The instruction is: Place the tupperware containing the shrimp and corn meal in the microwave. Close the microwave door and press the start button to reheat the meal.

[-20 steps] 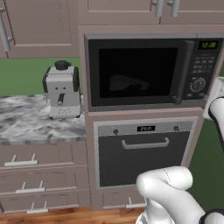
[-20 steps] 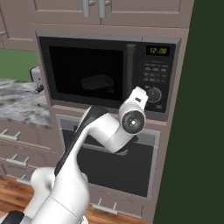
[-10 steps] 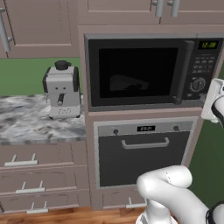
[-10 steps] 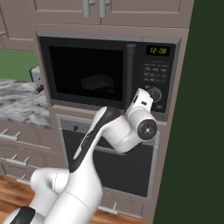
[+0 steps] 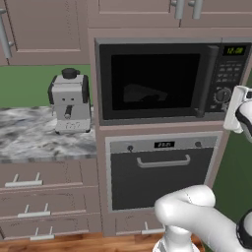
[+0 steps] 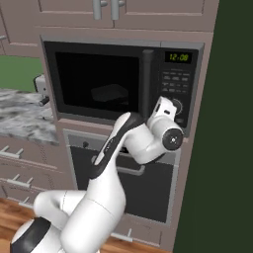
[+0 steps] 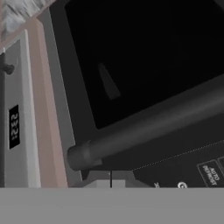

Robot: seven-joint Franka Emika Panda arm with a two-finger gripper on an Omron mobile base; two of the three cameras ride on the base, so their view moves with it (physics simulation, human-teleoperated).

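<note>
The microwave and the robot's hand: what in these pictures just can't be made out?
- Tupperware: a dim shape behind the microwave door glass, in both base views; shrimp and corn cannot be told.
- Gripper: shut tips at the hand view's bottom; contact with the microwave panel cannot be told.
- Panel buttons: too small to read in the base views.
- Coffee machine: partly hidden by the microwave cabinet in the right base view.

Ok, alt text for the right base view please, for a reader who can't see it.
The white arm reaches up to the microwave, its shut gripper at the black button panel beside the dial. The microwave door is closed, with a dim shape showing behind its dark glass. An oven sits below.
</note>
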